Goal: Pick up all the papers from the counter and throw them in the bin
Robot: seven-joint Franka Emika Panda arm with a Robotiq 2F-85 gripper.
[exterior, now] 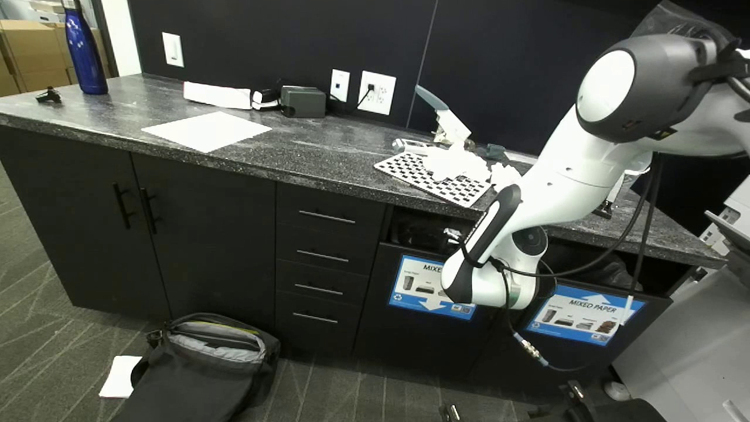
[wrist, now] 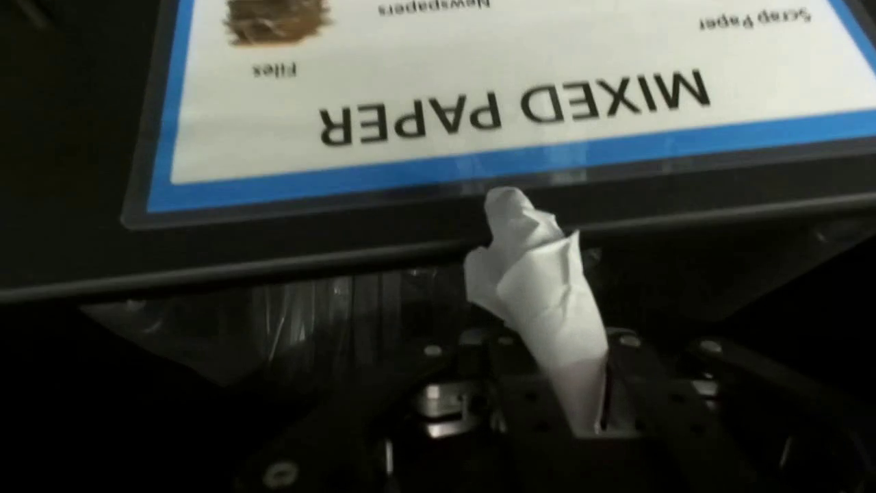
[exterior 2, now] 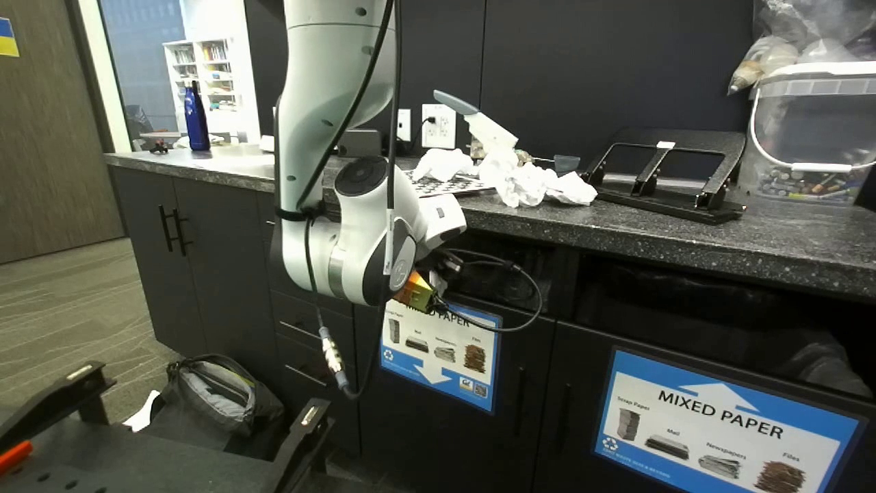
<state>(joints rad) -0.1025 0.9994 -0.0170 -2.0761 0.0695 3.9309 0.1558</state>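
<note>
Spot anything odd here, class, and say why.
Crumpled white paper wads litter the dark grey speckled counter like unbinned rubbish; a white rectangular sheet, perhaps dropped, lies on the grey carpet beside an open black fabric bag.

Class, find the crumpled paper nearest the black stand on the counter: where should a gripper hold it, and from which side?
Pinch the crumpled paper by its upper folds, probably from above: it lies bunched up, with another wad close on one side and the black stand on the other, so its top looks freest. The gripper would first have to release its folded paper.
</note>
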